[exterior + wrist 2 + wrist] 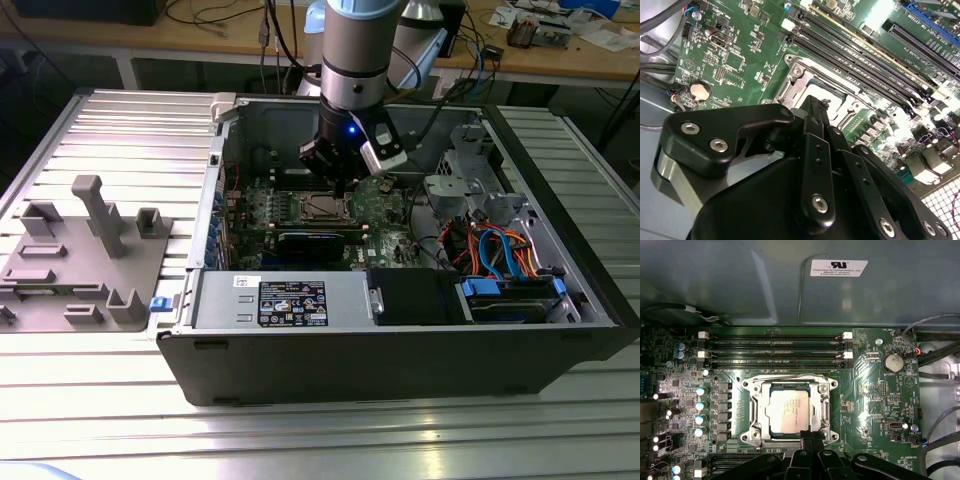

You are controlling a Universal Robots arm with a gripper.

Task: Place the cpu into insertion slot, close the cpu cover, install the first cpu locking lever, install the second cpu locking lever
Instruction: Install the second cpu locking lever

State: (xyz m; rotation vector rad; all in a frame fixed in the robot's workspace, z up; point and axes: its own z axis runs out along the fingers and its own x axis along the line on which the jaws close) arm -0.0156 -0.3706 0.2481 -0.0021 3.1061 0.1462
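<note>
- Gripper low over the insertion slot, black fingertips pressed together at the socket's edge; in the second wrist view gripper fingers meet at a narrow tip, nothing seen between them.
- Cpu seated flat in the socket, silvery top facing up, framed by the cpu cover lying down around it.
- Thin wire lever running along the socket side nearest the memory slots; latched or not, cannot tell.
- Long black memory slots just beyond the socket, coin cell off to one side on the green board.
- In the exterior view, arm reaching down into the open computer case, gripper at the socket.
- Grey fixture tray on the table at the exterior view's left, right beside the case.
</note>
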